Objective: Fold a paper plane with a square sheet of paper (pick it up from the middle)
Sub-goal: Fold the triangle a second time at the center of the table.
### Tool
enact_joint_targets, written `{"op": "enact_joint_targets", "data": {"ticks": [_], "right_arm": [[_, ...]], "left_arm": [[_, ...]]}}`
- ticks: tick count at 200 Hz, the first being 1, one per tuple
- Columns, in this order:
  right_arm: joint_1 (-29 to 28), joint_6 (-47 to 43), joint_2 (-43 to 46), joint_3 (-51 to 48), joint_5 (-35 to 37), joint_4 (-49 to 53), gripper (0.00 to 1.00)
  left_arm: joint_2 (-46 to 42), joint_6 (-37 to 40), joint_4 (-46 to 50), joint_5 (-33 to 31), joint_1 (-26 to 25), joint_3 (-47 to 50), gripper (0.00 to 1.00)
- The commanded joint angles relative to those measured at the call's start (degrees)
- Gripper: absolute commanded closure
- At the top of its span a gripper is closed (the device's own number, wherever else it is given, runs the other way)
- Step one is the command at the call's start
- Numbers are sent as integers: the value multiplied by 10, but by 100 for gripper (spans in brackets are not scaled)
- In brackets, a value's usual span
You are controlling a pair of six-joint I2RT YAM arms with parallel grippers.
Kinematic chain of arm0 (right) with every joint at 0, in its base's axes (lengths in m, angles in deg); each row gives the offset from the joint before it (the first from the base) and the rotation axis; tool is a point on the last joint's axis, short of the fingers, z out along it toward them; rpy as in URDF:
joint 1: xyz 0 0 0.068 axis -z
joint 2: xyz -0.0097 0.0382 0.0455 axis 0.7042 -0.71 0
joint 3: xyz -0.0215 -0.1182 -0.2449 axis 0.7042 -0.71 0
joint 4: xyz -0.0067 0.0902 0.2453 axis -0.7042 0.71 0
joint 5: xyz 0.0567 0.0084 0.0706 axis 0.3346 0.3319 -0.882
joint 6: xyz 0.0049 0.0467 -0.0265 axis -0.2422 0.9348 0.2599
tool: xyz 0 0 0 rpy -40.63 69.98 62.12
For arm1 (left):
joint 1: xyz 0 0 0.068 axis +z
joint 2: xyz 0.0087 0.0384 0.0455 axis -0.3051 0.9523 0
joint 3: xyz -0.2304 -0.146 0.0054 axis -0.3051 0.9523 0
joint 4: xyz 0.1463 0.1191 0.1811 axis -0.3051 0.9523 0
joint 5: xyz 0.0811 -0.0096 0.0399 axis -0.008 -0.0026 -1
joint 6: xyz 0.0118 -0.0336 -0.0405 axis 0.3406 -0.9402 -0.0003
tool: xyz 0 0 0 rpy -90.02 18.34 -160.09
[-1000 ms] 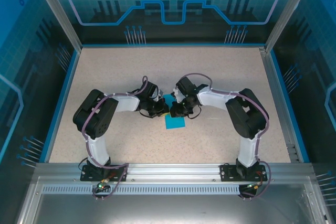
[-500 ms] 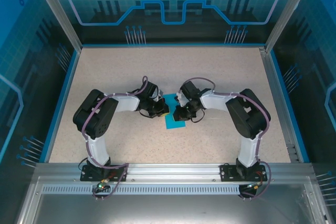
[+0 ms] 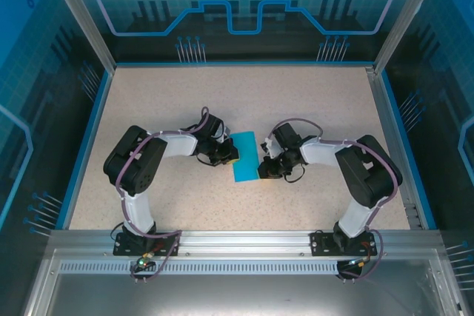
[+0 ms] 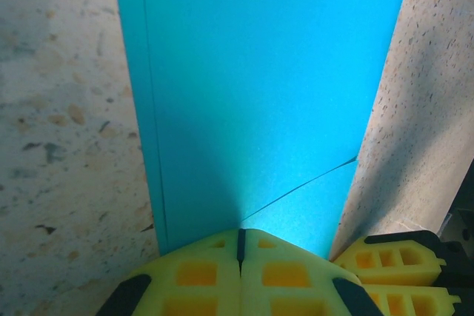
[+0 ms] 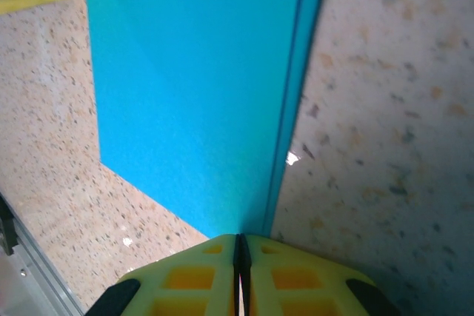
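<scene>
**Sheet of paper**: thin, plain teal-blue with a matt finish, folded into a narrow oblong. It lies flat on the surface near the middle, between the two pincers, with its long sides running away from the arm bases. The left wrist view shows a doubled edge line along one long side and a thin slanting layer edge near the pincer-side corner. In the right wrist view a doubled edge on the opposite long side runs straight to the pincer tips.

**Surface**: pale beige with fine dark and tan speckles, stone-like and slightly glossy. A blue border frames it, and a ribbed aluminium rail runs along the near edge.

**Left pincer**: blocky yellow pads with square recesses on black finger bodies. The pads are pressed together with only a hairline seam between them. The tips are over the sheet, in from its left long edge, but whether any paper is pinched cannot be told.

**Right pincer**: the same yellow pads, with a narrow gap between them. The tips sit at the sheet's near right corner, on the doubled edge, and a grip on it cannot be told.

**Left arm**: black and white shells with a purple cable. It rises from its base, bends at the elbow and reaches right, with the wrist low.

**Right arm**: built alike, with the elbow out to the right and the forearm reaching left, low over the surface.
</scene>
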Motion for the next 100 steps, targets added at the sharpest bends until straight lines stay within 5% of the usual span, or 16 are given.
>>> {"op": "enact_joint_targets", "data": {"ticks": [1,56,100], "right_arm": [[6,-15,22,-13,41,103,88],[2,34,53,63,44,34,85],[-12,55,-4,125,59,0,78]], "left_arm": [[33,11,77,-69,14,15,99],[-30,-16,33,8,11,-21,85],[-101,-42,38,-16,4,-9,70]]}}
